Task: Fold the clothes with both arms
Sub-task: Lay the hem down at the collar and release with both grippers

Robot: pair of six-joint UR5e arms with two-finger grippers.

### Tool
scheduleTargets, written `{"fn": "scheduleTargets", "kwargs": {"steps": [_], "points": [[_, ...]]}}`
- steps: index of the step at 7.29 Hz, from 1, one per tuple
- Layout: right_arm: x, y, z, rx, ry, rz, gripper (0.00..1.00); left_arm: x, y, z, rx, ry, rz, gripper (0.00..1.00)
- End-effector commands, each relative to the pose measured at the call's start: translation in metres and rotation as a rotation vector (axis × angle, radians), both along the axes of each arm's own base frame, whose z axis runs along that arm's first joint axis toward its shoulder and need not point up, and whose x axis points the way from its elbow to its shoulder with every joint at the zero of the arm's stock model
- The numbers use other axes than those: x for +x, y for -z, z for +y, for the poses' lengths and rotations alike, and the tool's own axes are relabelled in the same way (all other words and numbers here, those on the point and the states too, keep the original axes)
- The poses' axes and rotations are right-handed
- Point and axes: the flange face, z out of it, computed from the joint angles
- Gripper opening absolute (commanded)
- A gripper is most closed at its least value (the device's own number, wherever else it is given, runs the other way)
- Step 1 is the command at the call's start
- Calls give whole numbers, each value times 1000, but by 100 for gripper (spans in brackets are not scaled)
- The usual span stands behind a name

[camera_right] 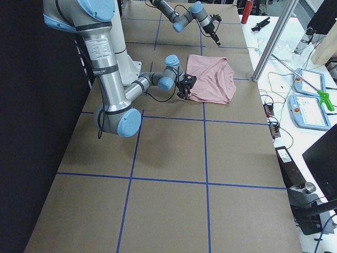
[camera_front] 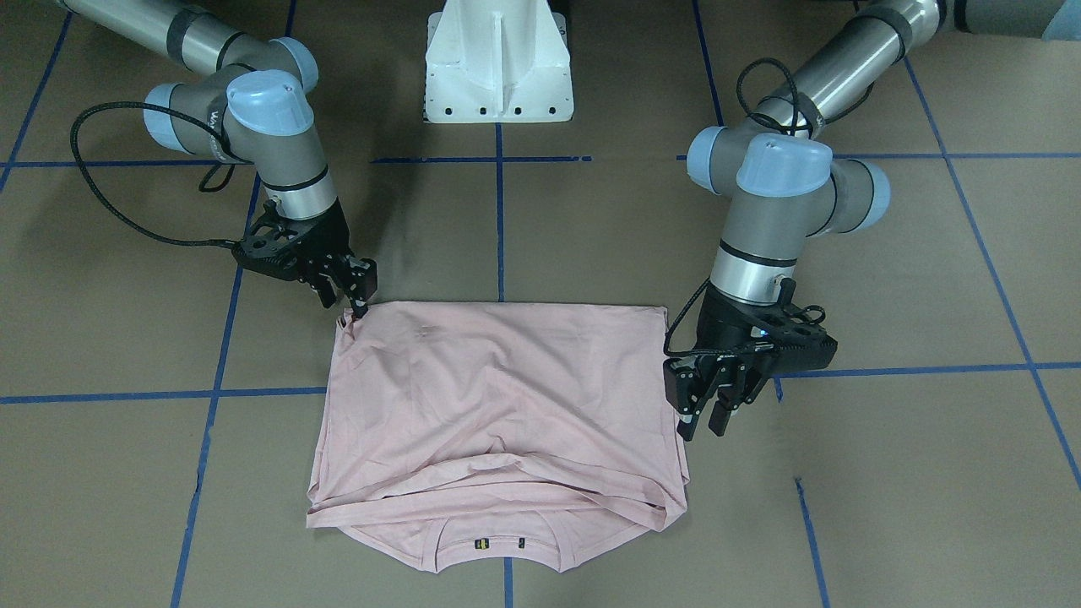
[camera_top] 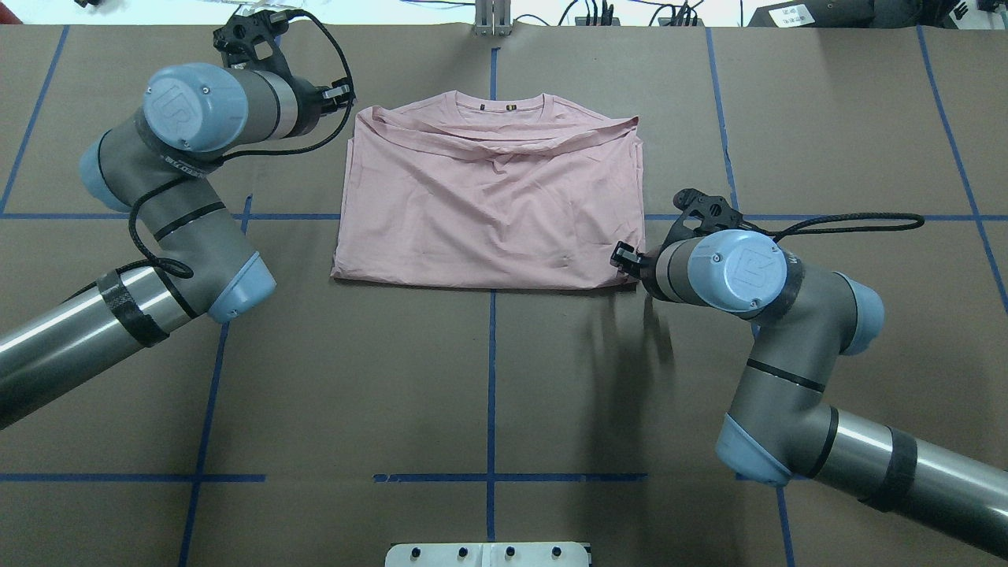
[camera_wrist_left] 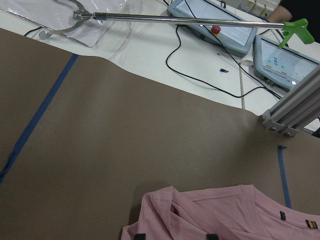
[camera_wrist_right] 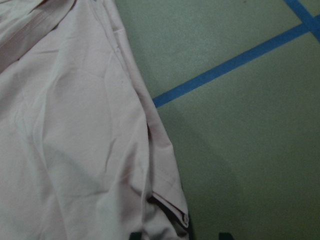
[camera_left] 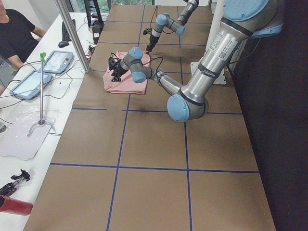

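Observation:
The pale pink T-shirt (camera_front: 498, 397) lies folded into a rectangle on the brown table, collar on the side far from the robot (camera_top: 498, 102); no print shows. My left gripper (camera_front: 703, 426) is open, just beside the shirt's far corner on my left. The left wrist view shows that corner (camera_wrist_left: 165, 210) between the spread fingertips (camera_wrist_left: 140, 236). My right gripper (camera_front: 359, 306) is down at the near corner on my right (camera_top: 622, 258). The right wrist view shows its fingertips (camera_wrist_right: 225, 235) apart, with the hem corner (camera_wrist_right: 170, 215) between them.
The white pedestal base (camera_front: 498, 67) stands at the robot's side of the table. Blue tape lines (camera_top: 491, 378) cross the brown cover. Beyond the far edge are an aluminium post (camera_wrist_left: 290, 110), tablets (camera_wrist_left: 220, 25), cables and a metal rod. An operator (camera_left: 14, 33) sits there.

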Motion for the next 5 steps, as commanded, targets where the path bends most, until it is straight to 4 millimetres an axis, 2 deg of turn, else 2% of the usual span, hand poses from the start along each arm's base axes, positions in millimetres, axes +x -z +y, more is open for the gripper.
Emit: {"fn": "scheduleTargets", "kwargs": {"steps": [1, 4, 5], "points": [[-1, 5, -3, 6, -4, -3, 0, -1, 3, 1, -6, 6, 13, 50], [4, 9, -4, -5, 20, -28, 0, -1, 1, 3, -13, 8, 15, 50], [9, 17, 0, 4, 35, -45, 0, -1, -1, 3, -14, 8, 14, 50]]}}
